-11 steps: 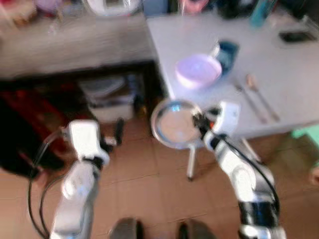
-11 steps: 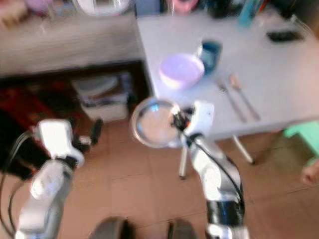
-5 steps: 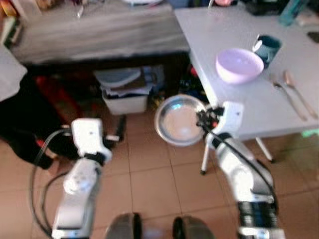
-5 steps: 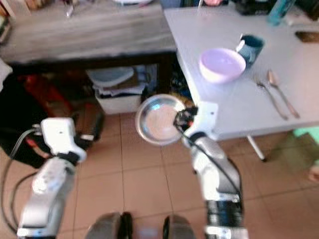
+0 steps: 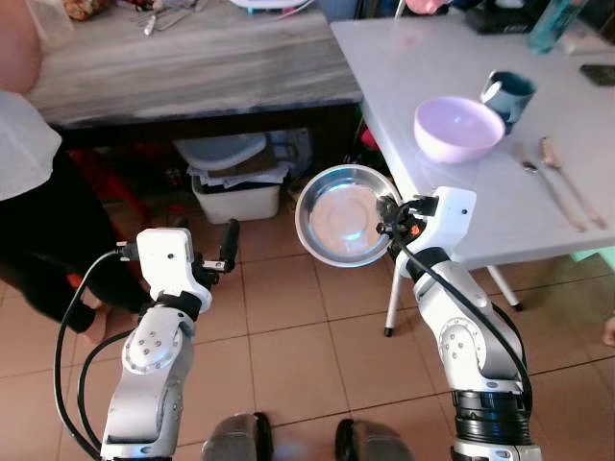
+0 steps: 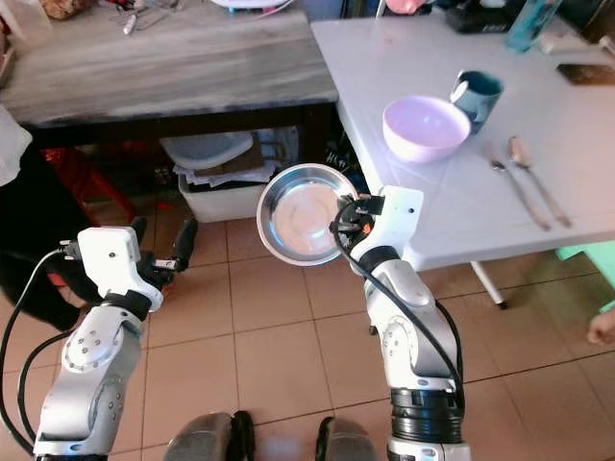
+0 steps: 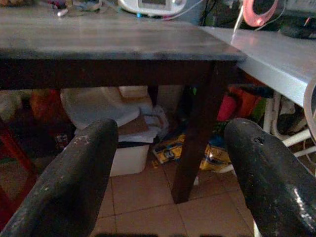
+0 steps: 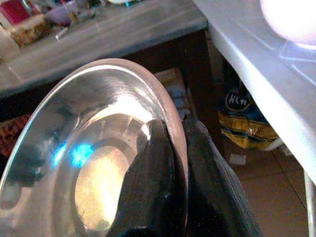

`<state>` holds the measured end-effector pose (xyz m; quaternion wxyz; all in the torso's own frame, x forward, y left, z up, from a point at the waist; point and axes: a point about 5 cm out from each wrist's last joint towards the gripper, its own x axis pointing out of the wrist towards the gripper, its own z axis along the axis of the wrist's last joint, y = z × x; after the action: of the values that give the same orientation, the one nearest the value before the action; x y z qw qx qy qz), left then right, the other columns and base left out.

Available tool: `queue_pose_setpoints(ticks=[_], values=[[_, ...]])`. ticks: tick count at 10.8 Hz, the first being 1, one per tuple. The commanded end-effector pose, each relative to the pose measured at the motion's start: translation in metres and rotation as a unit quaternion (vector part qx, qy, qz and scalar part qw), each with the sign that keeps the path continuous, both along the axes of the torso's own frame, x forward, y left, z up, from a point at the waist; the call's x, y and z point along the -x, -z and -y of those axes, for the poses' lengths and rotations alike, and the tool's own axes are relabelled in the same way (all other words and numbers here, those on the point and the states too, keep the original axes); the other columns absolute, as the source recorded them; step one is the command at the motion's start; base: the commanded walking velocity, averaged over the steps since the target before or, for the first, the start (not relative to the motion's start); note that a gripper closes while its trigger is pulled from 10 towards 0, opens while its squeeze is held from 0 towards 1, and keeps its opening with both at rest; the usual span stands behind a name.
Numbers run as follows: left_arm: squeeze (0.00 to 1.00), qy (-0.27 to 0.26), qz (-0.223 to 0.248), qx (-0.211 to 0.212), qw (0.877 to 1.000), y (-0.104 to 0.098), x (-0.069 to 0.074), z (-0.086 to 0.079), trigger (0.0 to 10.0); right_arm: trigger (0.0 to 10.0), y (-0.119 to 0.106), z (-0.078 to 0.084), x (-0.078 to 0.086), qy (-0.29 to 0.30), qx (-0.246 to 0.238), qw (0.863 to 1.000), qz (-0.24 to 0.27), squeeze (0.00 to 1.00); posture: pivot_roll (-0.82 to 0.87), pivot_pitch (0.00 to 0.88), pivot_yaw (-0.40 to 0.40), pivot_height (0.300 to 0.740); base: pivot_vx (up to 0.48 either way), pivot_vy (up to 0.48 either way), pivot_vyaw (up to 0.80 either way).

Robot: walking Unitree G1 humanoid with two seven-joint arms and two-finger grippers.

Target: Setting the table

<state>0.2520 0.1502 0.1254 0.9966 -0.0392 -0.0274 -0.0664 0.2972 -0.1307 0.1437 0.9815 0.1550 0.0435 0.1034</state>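
The right gripper [image 5: 387, 219] carries a steel plate [image 5: 344, 214] by its rim, one finger inside the dish and one behind it, the jaws clamped on the edge; the plate hangs in the air over the tiled floor [image 5: 288, 336], just off the near corner of the white tabletop [image 5: 452, 86], its hollow tilted up toward the head camera; gripping by the rim looks chosen so the plate can be slid flat onto the surface without the fingers getting trapped beneath it.

On the tabletop a lilac bowl [image 5: 458, 128] sits touching or just beside a teal mug [image 5: 506, 92], with a fork [image 5: 547, 186] and a spoon [image 5: 569, 184] laid side by side nearer the robot's right; the bare patch in front of the bowl seems the likely spot for the plate, though that is a judgement.

The left gripper [image 7: 170, 168] hangs idle, its jaws apart and empty, pointing at a grey wooden tabletop [image 7: 113, 39] with a plastic bin [image 7: 106, 116] stored beneath; a person [image 5: 29, 163] stands at the robot's left.
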Motion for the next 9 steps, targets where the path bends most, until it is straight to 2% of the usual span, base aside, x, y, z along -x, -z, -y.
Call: queue_pose_setpoints(ticks=[1,5,9], values=[[0.00,0.011,-0.002,-0.001,1.000,0.0007,0.0035,0.0012,10.0,10.0,-0.0065,0.0018,0.0026,0.003,0.010,1.000,0.020,0.00,-0.04,0.115,0.007,0.740,0.000,0.000,0.00],[0.00,0.018,0.002,0.005,1.000,-0.0003,0.0019,0.0053,10.0,10.0,-0.0124,0.0103,0.0002,0.020,0.026,0.999,0.038,0.00,-0.05,0.121,0.003,0.740,0.296,0.000,0.62],[0.00,0.023,0.008,0.003,1.000,-0.0010,0.0023,0.0054,10.0,10.0,-0.0159,0.0097,0.0023,0.022,0.034,0.998,0.055,0.00,-0.05,0.120,0.005,0.740,0.430,0.000,0.74]])
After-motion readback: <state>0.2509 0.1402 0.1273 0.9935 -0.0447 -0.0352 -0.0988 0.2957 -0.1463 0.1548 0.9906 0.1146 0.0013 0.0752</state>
